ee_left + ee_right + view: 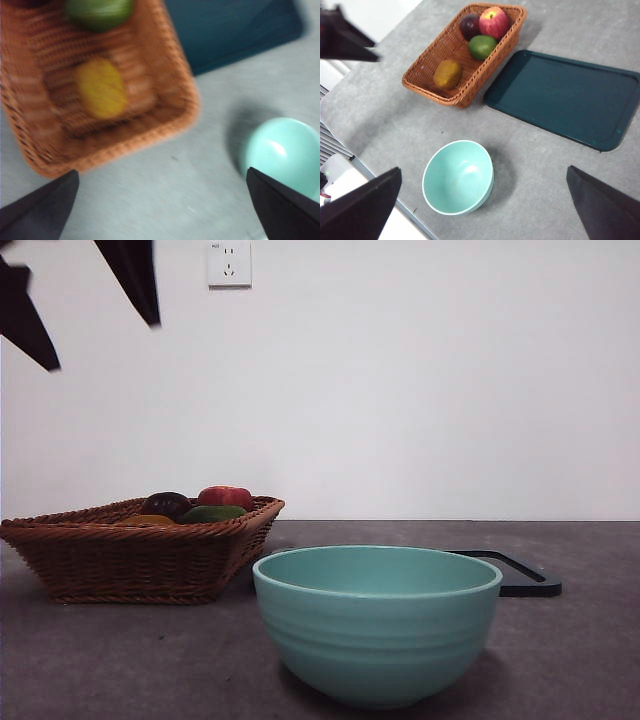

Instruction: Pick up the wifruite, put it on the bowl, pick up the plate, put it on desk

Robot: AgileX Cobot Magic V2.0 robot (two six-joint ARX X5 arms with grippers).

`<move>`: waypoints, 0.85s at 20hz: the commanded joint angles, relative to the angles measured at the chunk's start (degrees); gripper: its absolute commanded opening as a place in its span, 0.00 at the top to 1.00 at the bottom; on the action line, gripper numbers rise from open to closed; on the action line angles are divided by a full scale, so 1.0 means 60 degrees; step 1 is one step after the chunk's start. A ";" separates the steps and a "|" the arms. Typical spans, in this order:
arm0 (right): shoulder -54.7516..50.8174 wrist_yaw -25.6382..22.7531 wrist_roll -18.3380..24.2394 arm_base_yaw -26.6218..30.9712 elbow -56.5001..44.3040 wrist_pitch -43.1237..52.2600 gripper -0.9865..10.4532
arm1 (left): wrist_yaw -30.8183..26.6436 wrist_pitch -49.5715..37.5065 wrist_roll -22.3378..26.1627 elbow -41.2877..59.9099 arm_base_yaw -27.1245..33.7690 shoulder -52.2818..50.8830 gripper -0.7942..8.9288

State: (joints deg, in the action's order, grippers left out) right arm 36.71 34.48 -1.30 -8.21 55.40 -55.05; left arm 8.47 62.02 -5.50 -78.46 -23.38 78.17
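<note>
- Locate the wifruite (447, 74) inside the wicker basket (420, 80), at the basket's end nearer the bowl. Its long axis runs roughly along the basket's length.
- From the front view you see only a thin orange sliver of it (146, 521) above the basket rim (120, 540); the rest is hidden.
- The left wrist view shows it blurred (101, 88); its skin detail cannot be made out.
- Note the green fruit (481, 46), dark purple fruit (469, 25) and red apple (494, 22) at the basket's far end.
- The bowl (458, 177) stands upright on the desk (380, 120), near its front edge, apart from the basket.
- A dark tray (565, 97) lies beside the basket.
- The left gripper (160, 200) hangs above the basket's near end, jaws spread wide, holding nothing.
- The right gripper (485, 205) is high above the bowl, jaws wide, holding nothing.
</note>
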 commanded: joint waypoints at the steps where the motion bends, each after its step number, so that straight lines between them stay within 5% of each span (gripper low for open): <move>1: -0.0135 -0.0004 -0.0044 -0.0011 0.0160 -0.0022 0.43 | -0.0306 -0.0233 0.0069 -0.0696 -0.0036 0.1169 0.28; 17: -0.0291 0.0000 -0.0040 -0.0011 0.0160 -0.0051 0.43 | -0.1144 -0.1982 -0.0368 -0.1137 0.0124 0.5308 0.28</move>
State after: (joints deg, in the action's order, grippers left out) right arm 34.63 34.48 -1.30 -8.21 55.40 -55.53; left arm 1.74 50.48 -7.01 -84.03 -22.50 108.86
